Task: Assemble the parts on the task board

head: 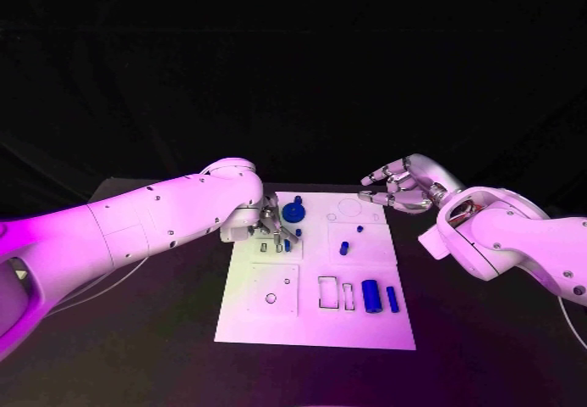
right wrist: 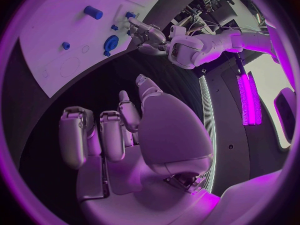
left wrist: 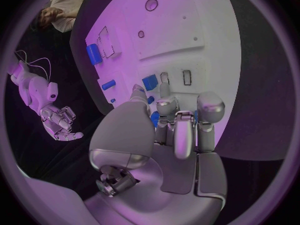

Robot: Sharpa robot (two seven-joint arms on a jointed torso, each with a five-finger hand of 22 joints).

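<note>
Head view: left hand (head: pixel 271 227) hangs over the board (head: pixel 257 326), grip unclear, maybe fitting a part; right hand (head: pixel 400 188) waits spread beside it

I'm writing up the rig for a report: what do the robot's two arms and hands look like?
Both arms are smooth, rounded white shells with small dark screw dots and visible seams. The left arm is a thick tube; the right arm shows a dark gap at its wrist joint. The left hand and right hand are silver metal, with blocky segmented fingers and rounded palms. A thin cable trails beside each arm.
</note>
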